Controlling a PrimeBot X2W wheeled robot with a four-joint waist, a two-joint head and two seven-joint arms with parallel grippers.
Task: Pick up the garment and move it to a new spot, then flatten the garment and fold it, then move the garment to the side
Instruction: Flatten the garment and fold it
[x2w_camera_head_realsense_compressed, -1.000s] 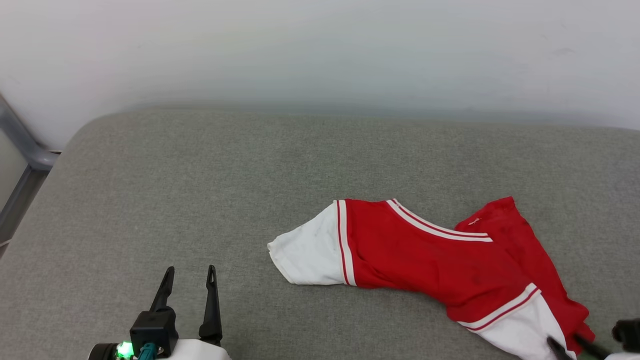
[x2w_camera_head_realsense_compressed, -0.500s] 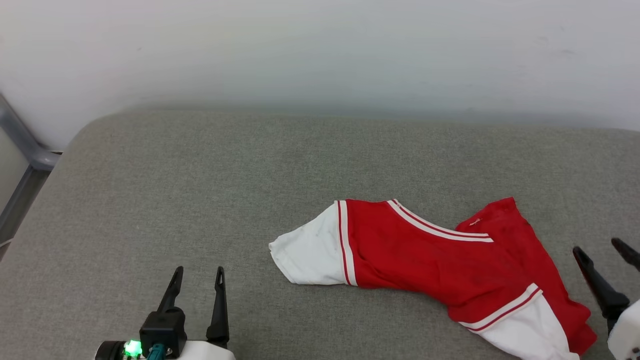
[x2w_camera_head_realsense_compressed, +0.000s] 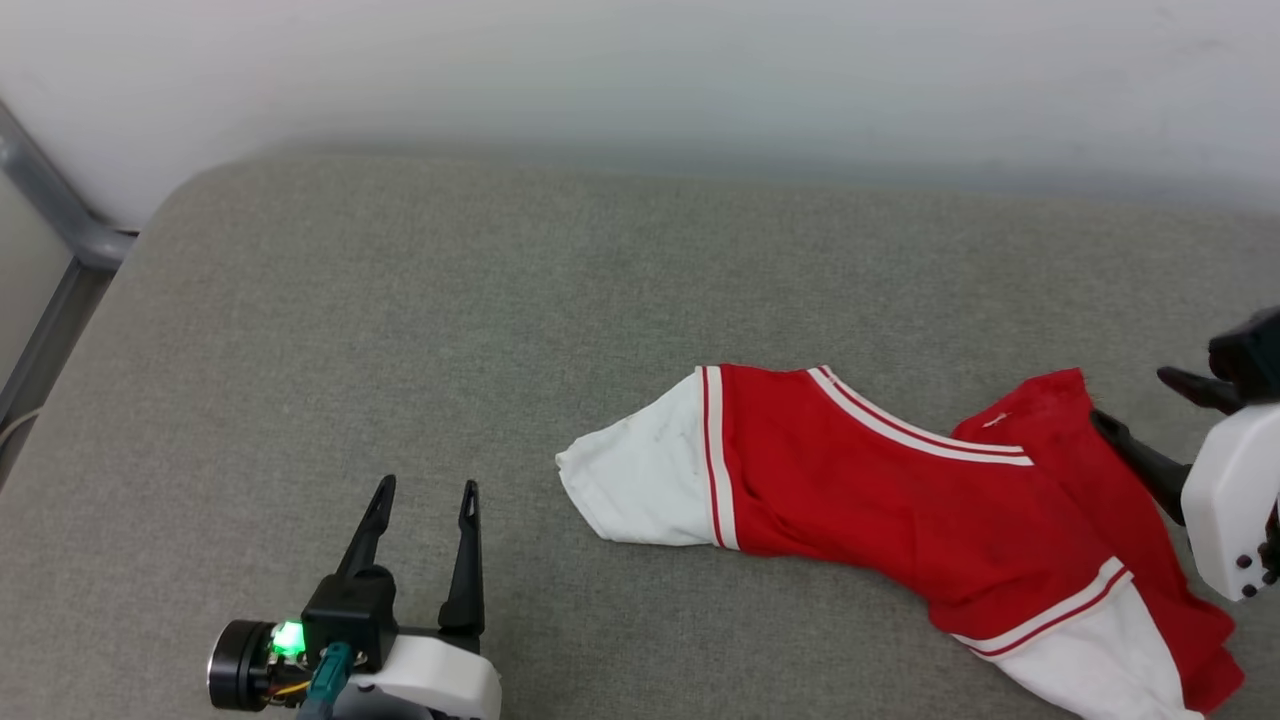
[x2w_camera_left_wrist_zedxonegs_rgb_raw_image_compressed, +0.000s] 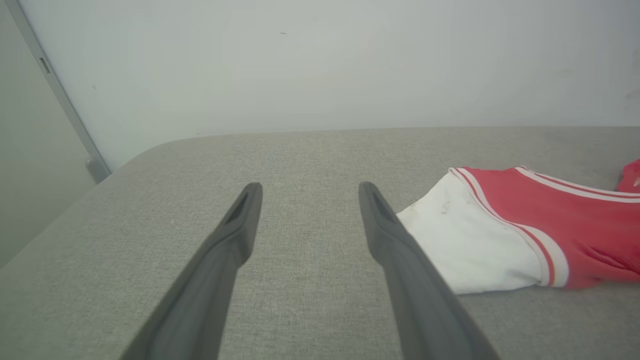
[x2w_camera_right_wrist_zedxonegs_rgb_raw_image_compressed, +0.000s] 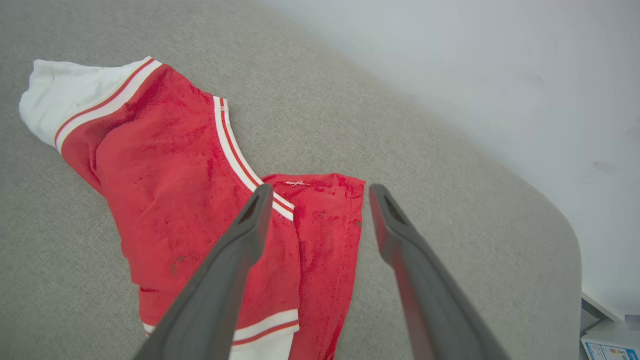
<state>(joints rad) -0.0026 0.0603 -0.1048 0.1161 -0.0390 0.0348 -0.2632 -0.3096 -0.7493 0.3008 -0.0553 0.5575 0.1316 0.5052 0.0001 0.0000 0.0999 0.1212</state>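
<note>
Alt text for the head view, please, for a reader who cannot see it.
A red soft-fabric T-shirt with white sleeves lies rumpled on a grey fabric cushion, right of centre. The open left gripper sits at lower left, apart from it; the open right gripper hovers at the shirt's right edge, holding nothing.

A sparse indoor test room rather than a lived-in home: 1 broad grey upholstered pad with rounded corners spreads beneath and beyond the left fingers. A bare white wall rises behind it, and a grey metal frame stands well to their left.
</note>
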